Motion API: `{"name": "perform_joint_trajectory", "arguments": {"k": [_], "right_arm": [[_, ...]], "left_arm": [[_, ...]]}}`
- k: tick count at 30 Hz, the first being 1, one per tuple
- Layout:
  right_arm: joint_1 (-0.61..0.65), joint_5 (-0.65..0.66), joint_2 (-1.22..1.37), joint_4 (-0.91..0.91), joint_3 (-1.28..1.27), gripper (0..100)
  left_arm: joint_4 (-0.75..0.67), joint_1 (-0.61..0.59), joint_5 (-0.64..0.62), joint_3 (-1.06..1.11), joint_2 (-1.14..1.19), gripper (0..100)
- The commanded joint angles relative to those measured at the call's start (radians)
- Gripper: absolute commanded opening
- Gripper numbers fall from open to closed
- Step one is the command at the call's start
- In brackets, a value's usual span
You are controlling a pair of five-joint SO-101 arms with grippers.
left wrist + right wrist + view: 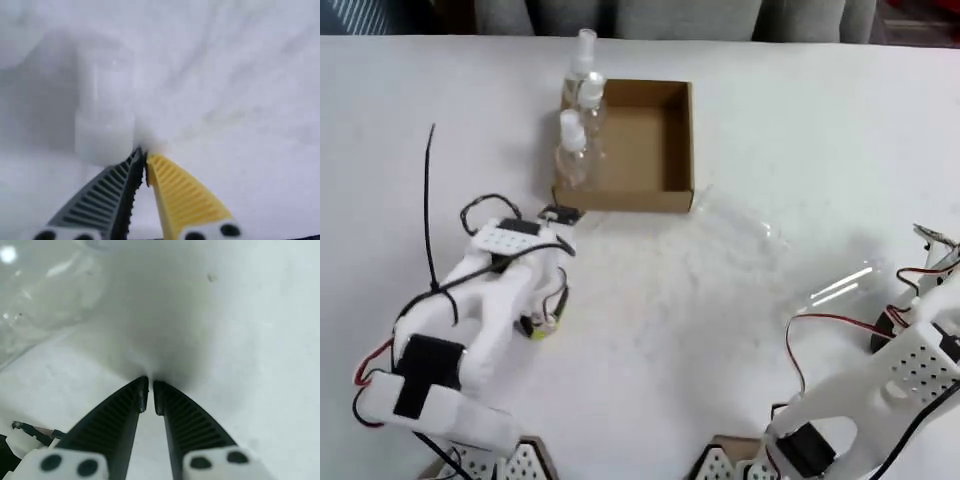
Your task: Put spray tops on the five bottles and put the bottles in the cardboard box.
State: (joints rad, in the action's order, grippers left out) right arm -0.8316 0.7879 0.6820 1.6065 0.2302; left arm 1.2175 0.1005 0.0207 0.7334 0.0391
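1. Bottles with spray tops (pixel 572 150), three in number, stand in a row along the left wall of the cardboard box (pixel 645 140). They appear to be inside it, but whether each base sits within the wall cannot be settled.
2. Two more bottles appear to lie on the white table (pixel 800 110) to the right of the box. The first lying bottle (pixel 745 235) is just off the box's near right corner, and the second lying bottle (pixel 840 285) is nearer the right arm. On this evidence the task is judged about three-fifths done, and the step in hand is fitting a fourth top.
3. Left gripper (pixel 143 156): its grey and yellow fingers are closed tip to tip with nothing seen between them. It sits low over the table, near and left of the box. A pale cylinder (pixel 105 125), possibly a spray top, stands just beyond the grey finger.
4. Right gripper (pixel 150 390): its black fingers are all but closed and empty, over bare table at the right side. A clear bottle (pixel 45 290) lies close by.
5. Next move, as a judgement: the left fingers must part and close round the pale cylinder, while the right arm takes up a lying bottle and steadies it.
6. Hard to make out: the lying bottles' outlines and necks nearly vanish against the table, the cylinder's identity is uncertain, and the right arm is cut off at the frame edge.
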Motion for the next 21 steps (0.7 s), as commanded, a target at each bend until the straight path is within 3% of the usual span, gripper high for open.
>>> {"name": "perform_joint_trajectory", "arguments": {"k": [1,7,12,21], "right_arm": [[0.019,0.002,0.007,-0.016,0.000,1.6],[0.019,-0.003,0.007,-0.015,0.000,1.6],[0.019,-0.005,0.007,0.028,-0.002,1.6],[0.128,-0.087,-0.030,0.114,-0.068,1.7]], "left_arm": [[0.080,-0.036,0.009,-0.077,-0.004,2],[0.146,-0.028,0.015,-0.178,-0.004,2],[0.170,0.048,0.017,-0.193,-0.016,2],[0.149,0.074,0.017,-0.137,-0.243,2]]}}
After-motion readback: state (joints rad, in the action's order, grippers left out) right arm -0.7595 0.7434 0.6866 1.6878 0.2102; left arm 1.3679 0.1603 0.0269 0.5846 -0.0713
